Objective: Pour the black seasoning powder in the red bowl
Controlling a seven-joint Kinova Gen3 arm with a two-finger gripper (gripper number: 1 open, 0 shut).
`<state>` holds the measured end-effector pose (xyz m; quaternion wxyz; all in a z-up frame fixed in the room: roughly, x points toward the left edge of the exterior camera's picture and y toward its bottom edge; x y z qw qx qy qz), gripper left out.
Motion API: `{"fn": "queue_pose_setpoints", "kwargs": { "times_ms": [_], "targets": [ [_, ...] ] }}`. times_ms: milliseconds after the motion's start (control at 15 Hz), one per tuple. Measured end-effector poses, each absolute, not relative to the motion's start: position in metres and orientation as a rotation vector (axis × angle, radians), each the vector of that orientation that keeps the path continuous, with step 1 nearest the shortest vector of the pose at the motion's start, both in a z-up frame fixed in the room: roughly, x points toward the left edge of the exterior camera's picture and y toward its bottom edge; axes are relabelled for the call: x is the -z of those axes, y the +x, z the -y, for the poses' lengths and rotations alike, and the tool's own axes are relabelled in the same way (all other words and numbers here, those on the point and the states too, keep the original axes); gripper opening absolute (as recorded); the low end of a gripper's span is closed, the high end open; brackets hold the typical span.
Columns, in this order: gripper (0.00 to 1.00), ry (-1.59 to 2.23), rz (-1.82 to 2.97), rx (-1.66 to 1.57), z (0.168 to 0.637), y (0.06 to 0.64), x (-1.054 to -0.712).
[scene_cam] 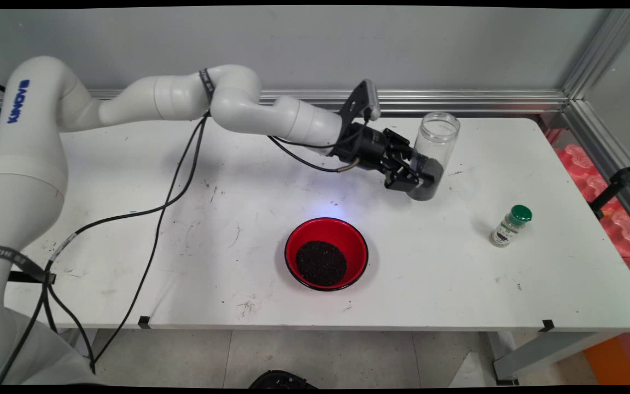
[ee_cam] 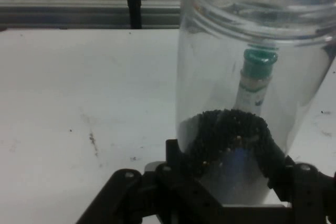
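My gripper [scene_cam: 421,176] is shut on the lower part of a clear, lidless plastic jar [scene_cam: 436,143] at the back right of the white table [scene_cam: 446,273]. The jar leans slightly and has a layer of dark grains at its bottom. In the hand view the jar [ee_cam: 252,51] fills the right half, and the gripper [ee_cam: 231,167] has a finger on either side of the grain layer [ee_cam: 231,129]. A red bowl [scene_cam: 294,243] with a heap of the same dark grains [scene_cam: 321,263] stands in front of the gripper, nearer the table's front edge.
A small spice bottle with a green cap [scene_cam: 510,225] stands at the right of the table; in the hand view the spice bottle [ee_cam: 255,80] shows through the jar. Black cables [scene_cam: 167,202] hang from the arm over the table's left half. An aluminium rail [scene_cam: 457,101] runs along the back edge.
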<state>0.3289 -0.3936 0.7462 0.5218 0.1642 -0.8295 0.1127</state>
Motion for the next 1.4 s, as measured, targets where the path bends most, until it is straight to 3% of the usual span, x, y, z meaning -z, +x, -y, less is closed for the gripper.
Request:
{"fn": "queue_pose_setpoints", "kwargs": {
  "times_ms": [1400],
  "targets": [
    [0.00,0.352,2.031,-0.356,0.348,0.420,-0.811]
  ]
}}
